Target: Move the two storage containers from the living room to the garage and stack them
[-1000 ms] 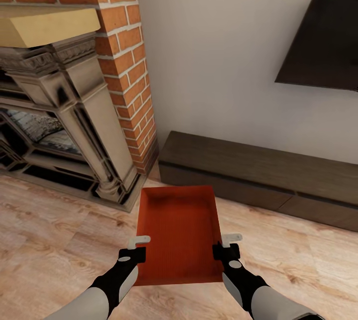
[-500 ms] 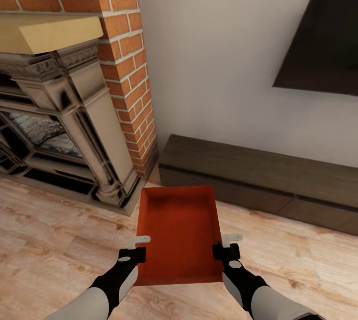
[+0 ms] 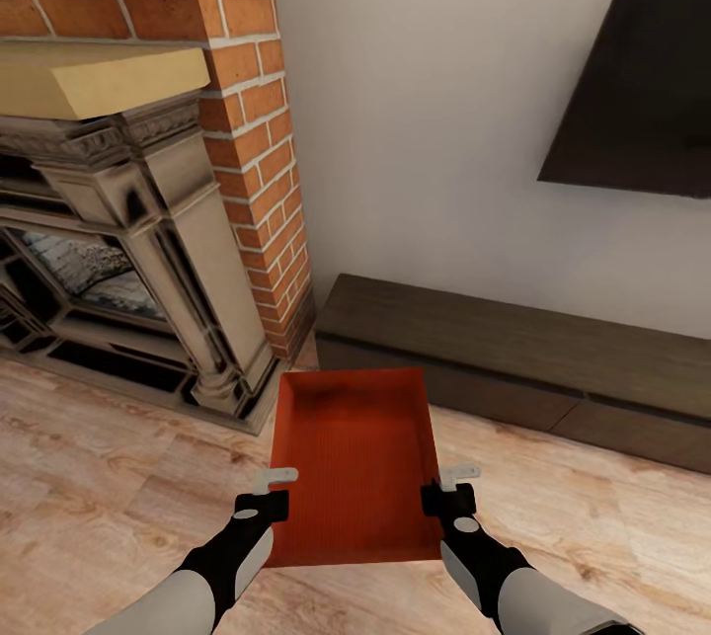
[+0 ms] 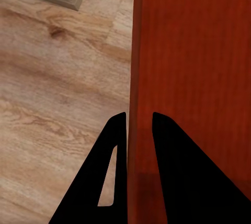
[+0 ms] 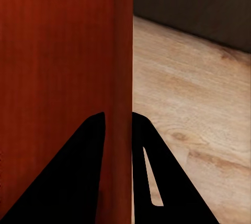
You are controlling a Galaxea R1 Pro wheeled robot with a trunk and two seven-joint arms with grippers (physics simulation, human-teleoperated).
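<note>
My whole view is barely shifting beside the red brick fireplace [image 3: 247,121], so I'm hardly turning on the spot while the red-orange low-walled storage container [image 3: 357,462] stays level, left tool [image 3: 277,491] and right tool [image 3: 446,485] each pinching a side wall. The dark low wooden media cabinet [image 3: 513,358] lies close ahead; open light wood plank floor [image 3: 109,477] to my left gives room to swing toward the garage

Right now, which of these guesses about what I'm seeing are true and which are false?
1. Both grippers pinch the container's side walls. True: the left gripper and right gripper each clamp a wall of the storage container.
2. The container holds books. False: it is empty.
3. The floor is grey concrete. False: it is light wood planks.
4. A brick fireplace stands to the left. True.
</note>
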